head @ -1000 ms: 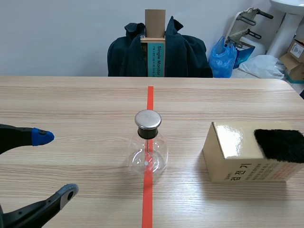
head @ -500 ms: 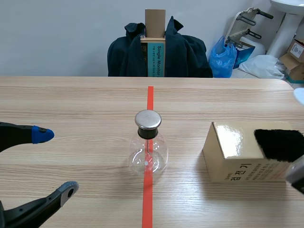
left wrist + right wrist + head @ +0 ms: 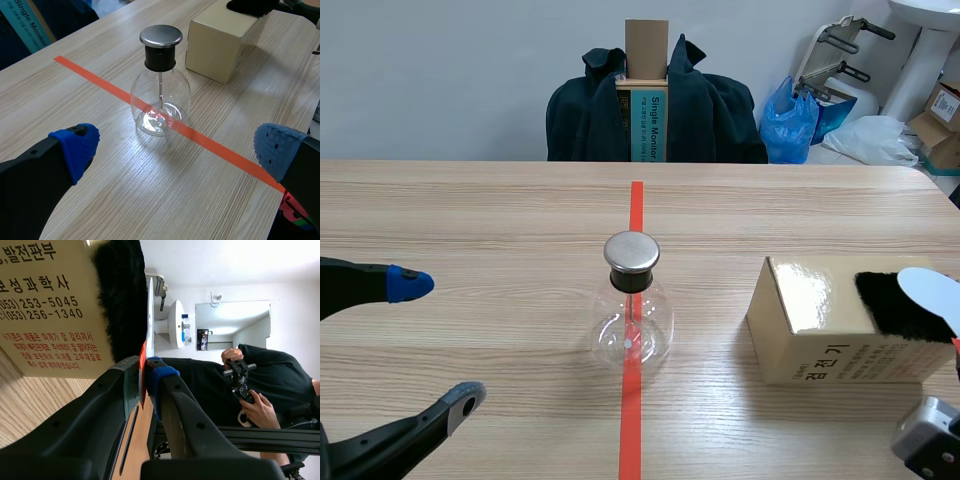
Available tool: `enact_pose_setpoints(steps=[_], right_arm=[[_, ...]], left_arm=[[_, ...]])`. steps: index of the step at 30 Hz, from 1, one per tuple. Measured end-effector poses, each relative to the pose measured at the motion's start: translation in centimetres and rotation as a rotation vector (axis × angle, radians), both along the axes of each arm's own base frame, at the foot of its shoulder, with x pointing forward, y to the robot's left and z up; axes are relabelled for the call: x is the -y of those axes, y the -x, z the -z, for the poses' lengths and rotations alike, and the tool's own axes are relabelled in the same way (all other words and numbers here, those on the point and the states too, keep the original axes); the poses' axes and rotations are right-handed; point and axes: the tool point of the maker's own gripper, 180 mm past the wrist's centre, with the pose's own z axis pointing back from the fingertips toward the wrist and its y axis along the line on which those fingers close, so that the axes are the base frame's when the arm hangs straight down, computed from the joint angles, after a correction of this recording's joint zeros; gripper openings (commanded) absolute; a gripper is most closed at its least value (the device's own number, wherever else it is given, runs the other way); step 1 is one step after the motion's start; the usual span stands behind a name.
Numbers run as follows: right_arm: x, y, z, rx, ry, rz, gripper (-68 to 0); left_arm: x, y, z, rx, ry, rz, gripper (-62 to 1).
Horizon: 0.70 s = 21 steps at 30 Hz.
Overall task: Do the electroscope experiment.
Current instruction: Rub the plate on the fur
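The glass electroscope flask (image 3: 632, 312) stands on the tape line (image 3: 636, 210), ahead of the left gripper (image 3: 177, 150), whose blue pads are wide apart. The right gripper (image 3: 144, 374) is clamped on a thin white paddle (image 3: 150, 315) beside black fur (image 3: 120, 295) on the cardboard box (image 3: 50, 310) printed "보성과학사". A teal box (image 3: 655, 125) behind reads "Single Monitor".

The flask (image 3: 632, 310) stands at the middle of the table (image 3: 470, 210), on the tape line (image 3: 632, 430). To its right, apart from it, sits the box (image 3: 815, 335), with the fur pad (image 3: 890, 300) on top at the box's right end. The disc (image 3: 932, 290) is just beside the fur pad on its right, pinched between the 2 fingers of the right gripper (image 3: 145, 371). The left gripper (image 3: 438, 343) lies well left of the flask, its 2 fingers spread. Behind the table hangs a jacket (image 3: 720, 120) with a carton (image 3: 646, 60) at its middle. Bags (image 3: 790, 120) lie to the jacket's right.
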Motion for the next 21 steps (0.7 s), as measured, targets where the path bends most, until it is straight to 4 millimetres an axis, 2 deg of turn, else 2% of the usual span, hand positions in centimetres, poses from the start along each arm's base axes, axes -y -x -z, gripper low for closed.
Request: enact_pose_setpoints(steps=[7,9,12,14,15,19,21], right_arm=[[-0.5,0.9,1.9,-0.067,0.033,-0.035,-66.8],[-1.8,1.1,1.9,-0.065,0.022,-0.112,-66.8],[-4.9,1.7,1.7,-0.056,0.004,-0.295,-66.8],[-5.6,1.9,1.7,-0.055,-0.002,-0.328,-66.8],[-5.2,1.8,1.8,-0.057,0.002,-0.301,-66.8],[0.0,0.8,1.8,-0.06,0.041,-0.013,-66.8],[-0.2,0.9,1.9,-0.071,0.033,-0.044,-66.8]], left_arm=[[0.0,0.0,0.0,0.0,0.0,0.0,1.4],[0.0,0.0,0.0,0.0,0.0,0.0,1.4],[0.0,0.0,0.0,0.0,0.0,0.0,1.4],[0.0,0.0,0.0,-0.001,-0.001,0.0,1.4],[0.0,0.0,0.0,-0.001,-0.002,0.0,1.4],[0.0,0.0,0.0,-0.001,-0.002,0.0,1.4],[0.0,0.0,0.0,-0.001,-0.002,0.0,1.4]])
